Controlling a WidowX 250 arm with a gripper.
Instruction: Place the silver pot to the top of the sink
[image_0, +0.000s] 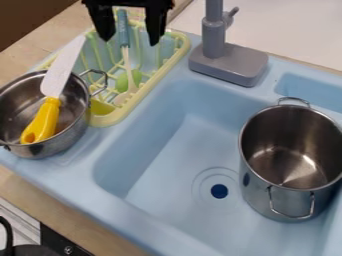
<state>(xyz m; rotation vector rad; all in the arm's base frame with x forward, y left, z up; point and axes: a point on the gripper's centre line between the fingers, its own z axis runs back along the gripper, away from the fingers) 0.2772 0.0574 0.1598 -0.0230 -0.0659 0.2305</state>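
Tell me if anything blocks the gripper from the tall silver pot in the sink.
Nothing visible stands squarely between the gripper and the tall silver pot; the grey faucet rises beside that route, so a wide swing might clip it.

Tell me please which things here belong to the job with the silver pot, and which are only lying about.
For the job:
- tall silver pot, probably the one meant
- light blue sink
- open black hand

Only lying about:
- shallow metal pot
- yellow-handled knife in it
- yellow-green dish rack
- blue-handled utensil in the rack
- gray faucet
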